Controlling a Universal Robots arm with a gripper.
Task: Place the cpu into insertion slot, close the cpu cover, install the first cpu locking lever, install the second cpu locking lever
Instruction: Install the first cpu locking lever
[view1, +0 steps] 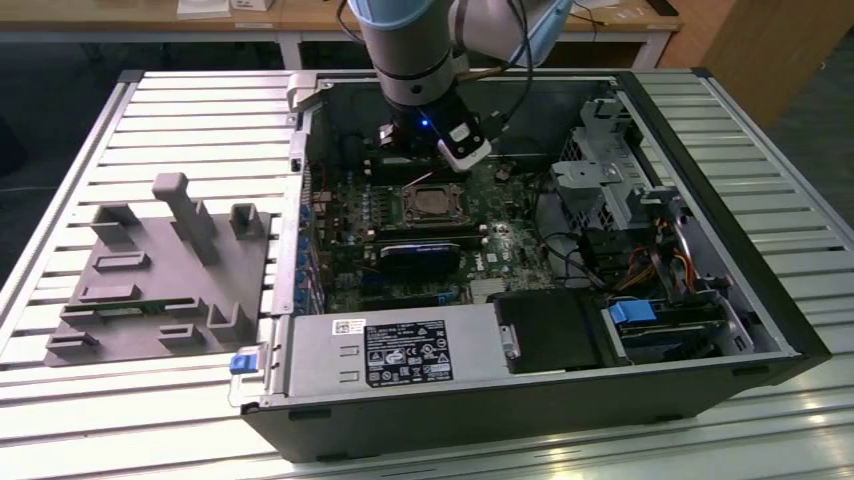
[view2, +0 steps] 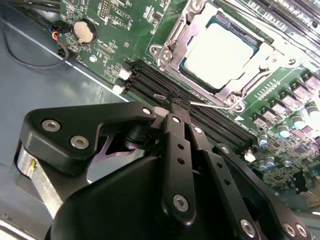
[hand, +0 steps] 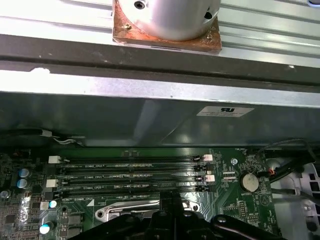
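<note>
Pincer (view2: 178, 106), tips pressed together, at thin locking lever (view2: 212, 105) beside cpu cover (view2: 175, 37)

Matt silver-grey metal top on the cpu (view2: 225, 50), shiny bare-metal cpu cover (view2: 176, 36), matt black gripper (view2: 178, 106).

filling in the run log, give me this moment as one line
cpu: in socket | cpu cover: closed over it | gripper: shut, tips at locking lever
</note>
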